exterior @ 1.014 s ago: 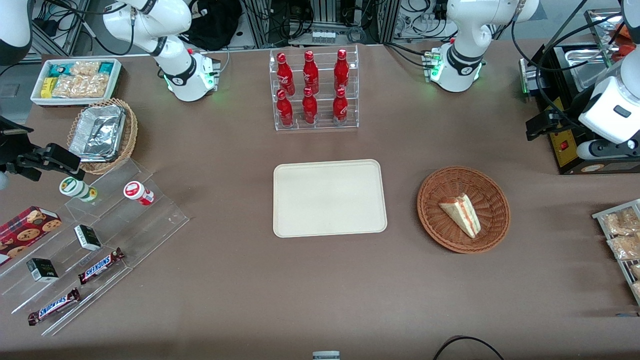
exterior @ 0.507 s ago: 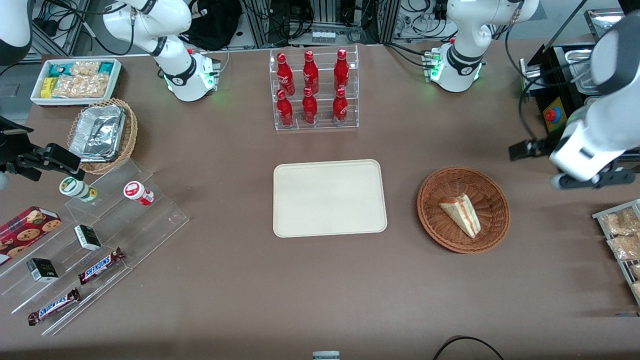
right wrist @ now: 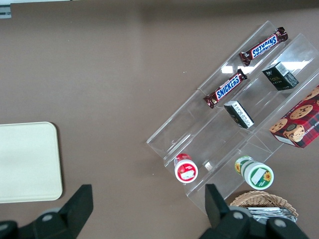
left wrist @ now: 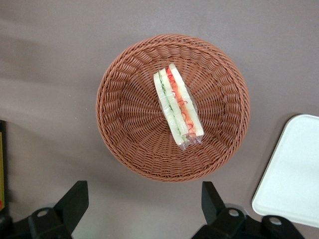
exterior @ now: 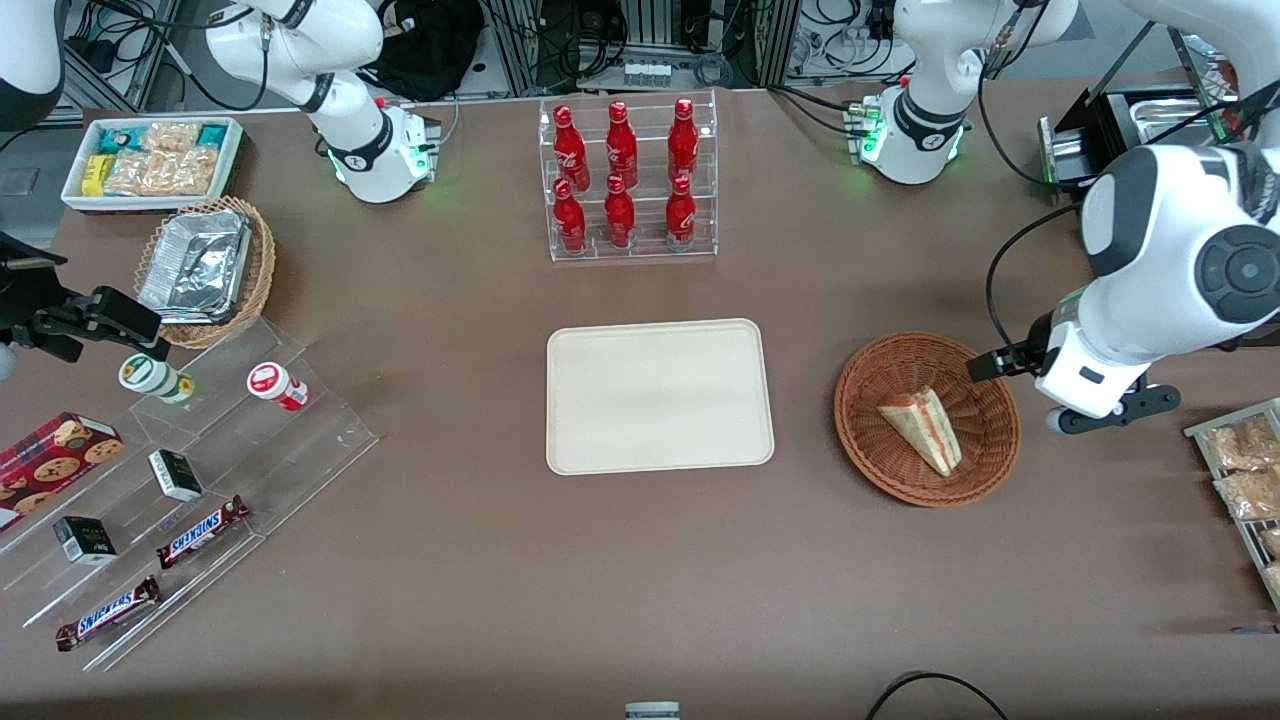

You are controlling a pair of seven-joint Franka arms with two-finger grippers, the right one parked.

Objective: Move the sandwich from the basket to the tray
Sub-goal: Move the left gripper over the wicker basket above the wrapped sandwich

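The sandwich [exterior: 922, 428], a pale wedge with red and green filling in clear wrap, lies inside the reddish-brown wicker basket [exterior: 880, 380]. The cream tray [exterior: 660, 396] sits flat beside the basket, toward the parked arm's end. My left gripper [exterior: 1085, 400] hovers above the table just off the basket's rim, toward the working arm's end. In the left wrist view the sandwich [left wrist: 178, 105] rests in the basket [left wrist: 129, 124], a corner of the tray [left wrist: 294, 179] shows, and the gripper [left wrist: 143, 188] stands open over bare table with nothing between its fingers.
A clear rack of red bottles [exterior: 630, 180] stands farther from the camera than the tray. A stepped acrylic stand with snacks [exterior: 190, 480], a tan basket with foil [exterior: 205, 265] and a white snack bin [exterior: 150, 160] lie toward the parked arm's end. A snack rack [exterior: 1245, 470] sits near the gripper.
The left arm has swung from above the black box down toward the basket, coming nearer the camera. Basket, sandwich and tray have not moved.
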